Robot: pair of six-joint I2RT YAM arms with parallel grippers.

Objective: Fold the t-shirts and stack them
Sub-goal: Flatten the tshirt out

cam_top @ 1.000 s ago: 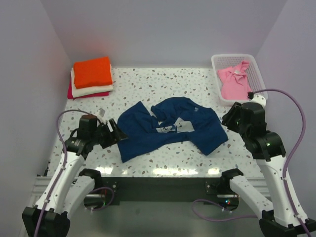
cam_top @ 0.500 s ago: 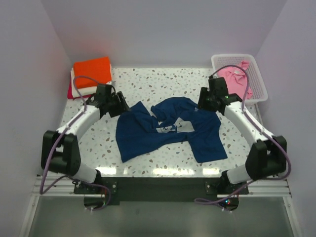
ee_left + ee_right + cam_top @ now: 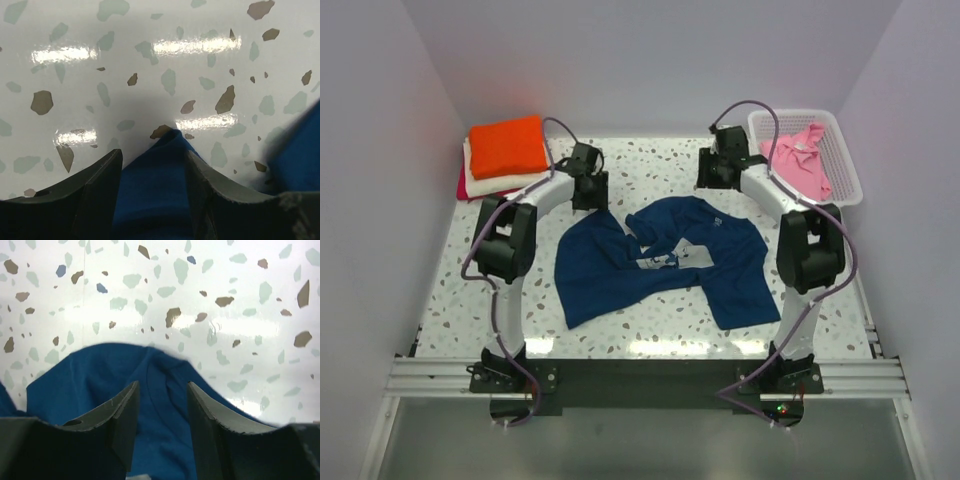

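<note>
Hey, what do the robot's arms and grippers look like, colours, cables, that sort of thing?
The left arm and right arm match: white links with chunky black joints. A thin lilac cable loops along each. The left gripper and right gripper each end in two dark grey fingers, smooth wedges tapering to the tips. No markings are readable.

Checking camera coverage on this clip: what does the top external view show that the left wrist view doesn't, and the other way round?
Only top external: the folded stack, orange on top, at the far left; the white basket holding the pink t-shirt; the right hand; the whole crumpled navy t-shirt. Only left wrist: the left hand close up, fingers apart, either side of a pointed navy corner. Both: navy cloth on the speckled table.
</note>
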